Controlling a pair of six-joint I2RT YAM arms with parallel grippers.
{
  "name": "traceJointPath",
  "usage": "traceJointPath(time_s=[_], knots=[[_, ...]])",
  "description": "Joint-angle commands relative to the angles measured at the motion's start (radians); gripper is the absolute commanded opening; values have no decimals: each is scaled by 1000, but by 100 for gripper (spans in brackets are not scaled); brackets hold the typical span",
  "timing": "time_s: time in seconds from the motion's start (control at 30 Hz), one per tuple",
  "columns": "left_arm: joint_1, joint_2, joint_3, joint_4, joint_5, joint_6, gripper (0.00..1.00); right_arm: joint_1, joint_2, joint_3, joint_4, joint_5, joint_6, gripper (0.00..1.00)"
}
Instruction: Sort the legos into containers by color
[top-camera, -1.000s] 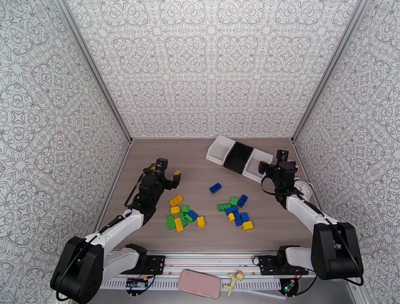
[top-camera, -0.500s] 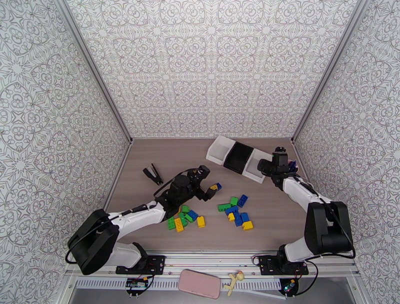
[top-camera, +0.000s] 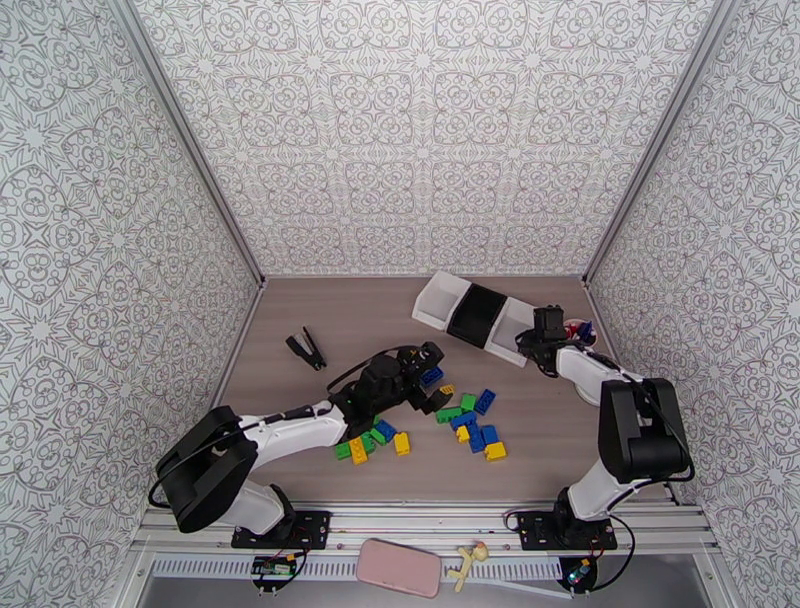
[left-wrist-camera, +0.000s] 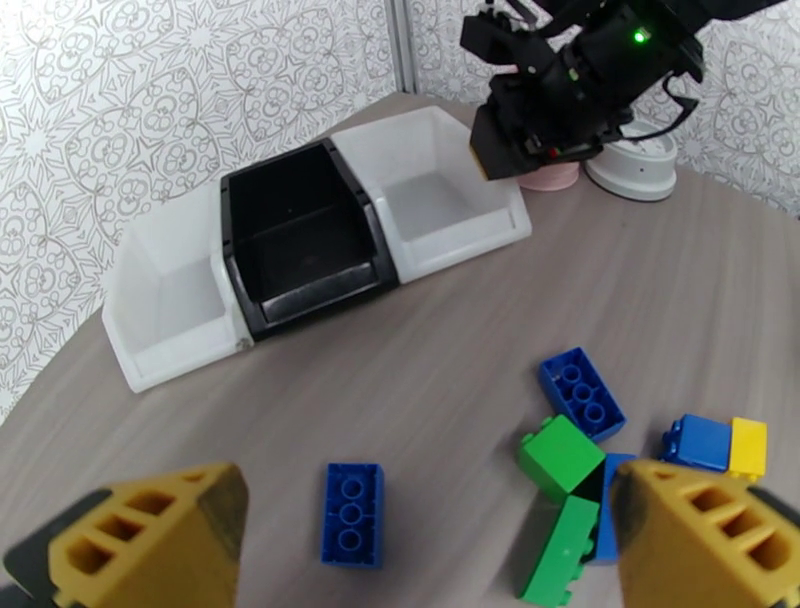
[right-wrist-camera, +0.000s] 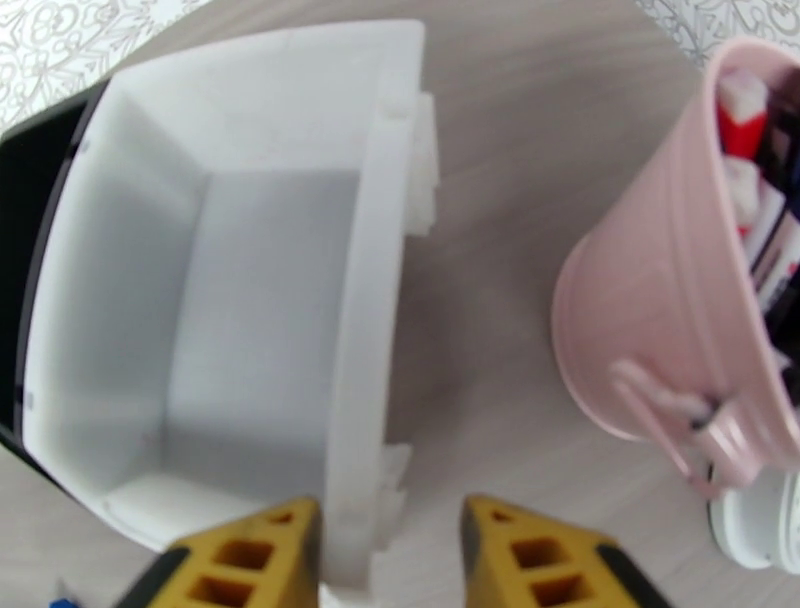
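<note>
Right wrist view shows the right gripper (right-wrist-camera: 390, 545) set narrow astride the containers' (right-wrist-camera: 360, 250) right wall, the left gripper (left-wrist-camera: 425, 535) wide; a tug could tip them.

— What sits on the grey wood-grain table (top-camera: 330, 320)?
— The containers (top-camera: 470, 312), white, black, white, in a row. On their near side, scattered legos (top-camera: 485, 400). Just right of them, a pink pen cup (right-wrist-camera: 640, 300) and a white round object (left-wrist-camera: 633, 165). Well left, a black clip (top-camera: 307, 348).

High rear overhead view, two close wrist views; containers (top-camera: 440, 298) common to all three.
</note>
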Motion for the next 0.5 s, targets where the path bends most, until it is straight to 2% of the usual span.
traceJointPath(time_s=[0.0,0.07,0.17,0.47], knots=[[-7,9,31,11,12,20,100,6,11,39,-15,-4,-6,24],[-6,2,29,8,4,22,100,9,10,43,-16,-4,-16,16],[-7,-12,15,13,-5,23,100,20,9,50,-17,0,-36,10],[-5,-53,-23,2,-43,22,100,106,57,125,-34,19,-87,9]])
